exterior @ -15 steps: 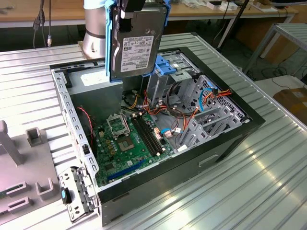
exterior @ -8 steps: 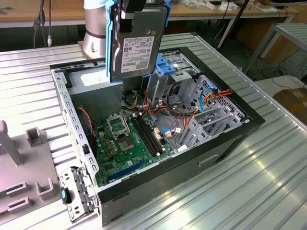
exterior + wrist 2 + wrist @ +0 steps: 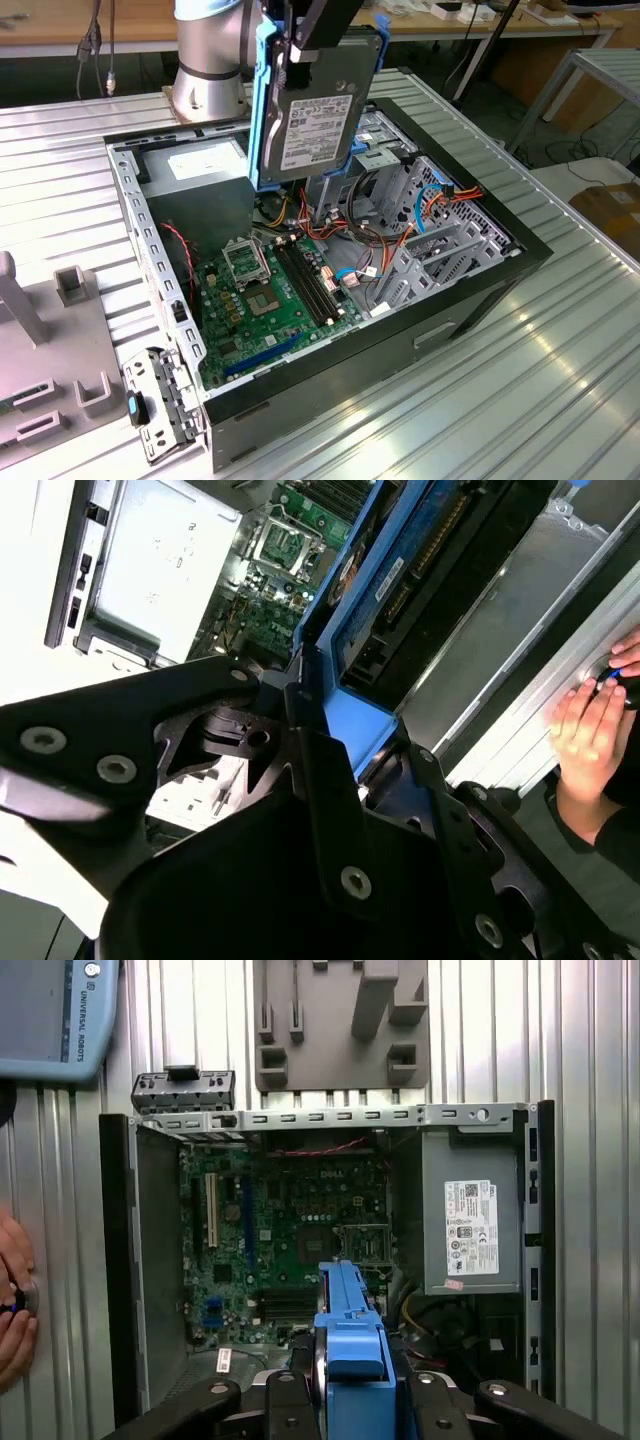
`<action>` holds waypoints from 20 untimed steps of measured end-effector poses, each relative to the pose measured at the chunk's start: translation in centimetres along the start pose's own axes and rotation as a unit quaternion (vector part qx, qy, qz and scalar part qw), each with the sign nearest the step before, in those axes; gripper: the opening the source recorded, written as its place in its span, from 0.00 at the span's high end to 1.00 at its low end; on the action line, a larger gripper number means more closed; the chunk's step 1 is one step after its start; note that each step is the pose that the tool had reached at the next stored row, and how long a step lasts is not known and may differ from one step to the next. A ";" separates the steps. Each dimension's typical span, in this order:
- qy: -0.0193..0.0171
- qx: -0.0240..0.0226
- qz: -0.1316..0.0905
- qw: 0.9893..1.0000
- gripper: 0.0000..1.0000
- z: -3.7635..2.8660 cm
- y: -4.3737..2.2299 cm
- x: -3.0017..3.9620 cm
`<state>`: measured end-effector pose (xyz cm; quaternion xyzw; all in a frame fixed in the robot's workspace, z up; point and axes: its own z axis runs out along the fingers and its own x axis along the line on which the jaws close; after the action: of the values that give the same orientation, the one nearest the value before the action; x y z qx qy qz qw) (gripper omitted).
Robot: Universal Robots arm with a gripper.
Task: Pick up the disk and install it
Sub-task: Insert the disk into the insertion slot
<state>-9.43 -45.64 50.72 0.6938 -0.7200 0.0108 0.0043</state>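
So, pickup's done, install isn't. In the exterior view the disk (image 3: 318,120) hangs upright in the air over the open case (image 3: 400,350), label facing the camera, blue bracket along its edges. The end effector (image 3: 300,50) is pinching it by the top edge, fingers pressed onto the disk. The arm (image 3: 205,50) stands on the bench (image 3: 520,400) behind the case and reaches forward over it, with the wrist pointing down. The disk's low edge is clear of the board (image 3: 270,300) and the cables, so as far as I can tell it's not seated in any bay yet.

Second wrist view looks down along the disk (image 3: 420,570). It's edge-on, with the blue bracket running away from the black fingers and the case below it. A person's hand (image 3: 590,720) rests on the bench outside the case, well apart from the disk.

First wrist view looks straight down into the case. The bracket's blue edge (image 3: 350,1340) sits in the end effector, near the power supply (image 3: 470,1230). A pendant (image 3: 50,1010) lies on the bench.
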 end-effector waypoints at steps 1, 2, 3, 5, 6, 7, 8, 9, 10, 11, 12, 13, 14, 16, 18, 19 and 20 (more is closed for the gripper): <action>0.000 0.000 0.000 1.000 0.63 0.07 -0.18 0.17; 0.000 0.000 0.000 1.000 0.63 0.07 -0.19 0.22; 0.000 0.000 0.000 1.000 0.63 0.08 -0.19 0.25; 0.000 0.000 0.000 1.000 0.63 0.08 -0.19 0.29; 0.000 0.000 0.000 1.000 0.63 0.08 -0.19 0.31; 0.000 0.000 0.000 1.000 0.63 0.08 -0.19 0.32; 0.000 0.000 0.000 1.000 0.63 0.08 -0.19 0.33; 0.000 0.000 0.000 1.000 0.63 0.08 -0.19 0.33; 0.000 0.000 0.000 1.000 0.63 0.08 -0.19 0.33; 0.000 0.000 0.000 1.000 0.63 0.08 -0.19 0.33; 0.000 0.000 0.000 1.000 0.63 0.08 -0.19 0.33; 0.000 0.000 0.000 1.000 0.63 0.08 -0.19 0.34; 0.000 0.000 0.000 1.000 0.63 0.08 -0.19 0.34; 0.000 0.000 0.000 1.000 0.63 0.08 -0.19 0.36; 0.000 0.000 0.000 1.000 0.63 0.08 -0.20 0.48; 0.000 0.000 0.000 1.000 0.63 0.08 -0.21 0.71; 0.000 0.000 0.000 1.000 0.63 0.10 -0.22 1.02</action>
<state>-9.25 -46.67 50.65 0.6938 -0.7200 0.0107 0.0042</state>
